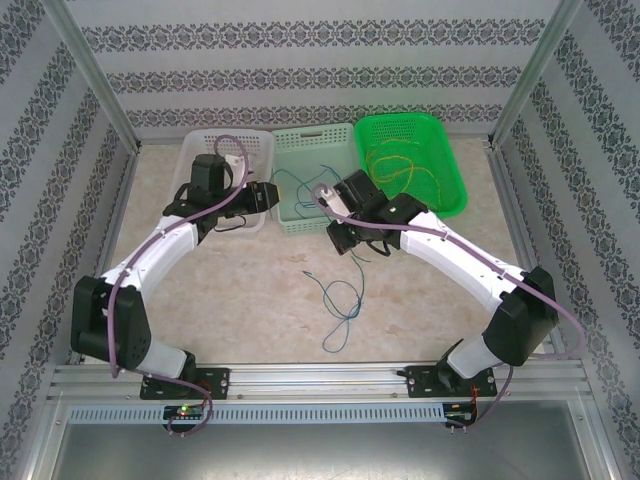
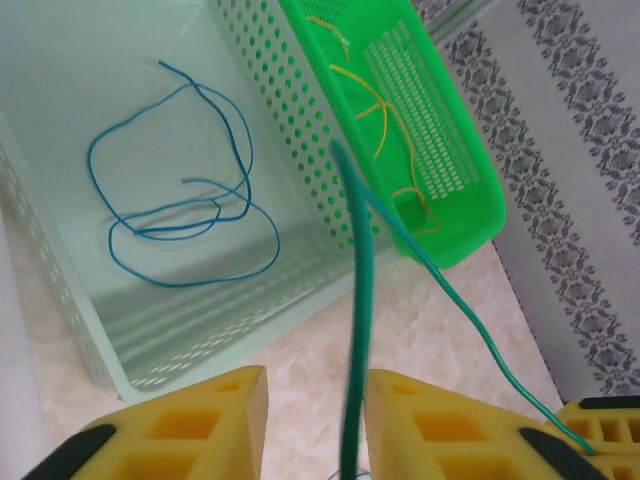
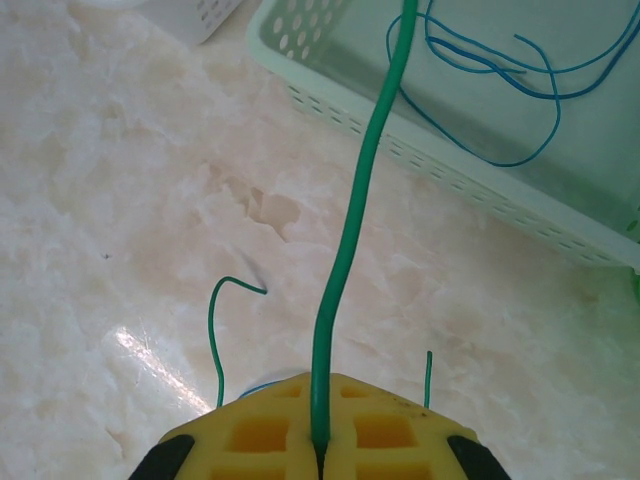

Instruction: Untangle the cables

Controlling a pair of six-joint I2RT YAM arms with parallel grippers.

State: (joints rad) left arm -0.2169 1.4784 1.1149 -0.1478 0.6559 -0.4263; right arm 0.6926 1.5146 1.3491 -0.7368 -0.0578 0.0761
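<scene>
Green cable (image 3: 345,240) is running from the right gripper (image 3: 320,440), which is clamping it, toward the pale basket (image 3: 400,150). Left gripper (image 2: 312,388) is straddling it, narrowly parted, just before that basket. Blue cable (image 2: 180,215) is lying inside; yellow cables (image 2: 375,110) are lying in the green basket (image 2: 470,195) beside it.

Nothing legible is showing in any view; faint dark marks on a white object (image 3: 205,12) at the top edge of the right wrist view are appearing too blurred to read.
</scene>
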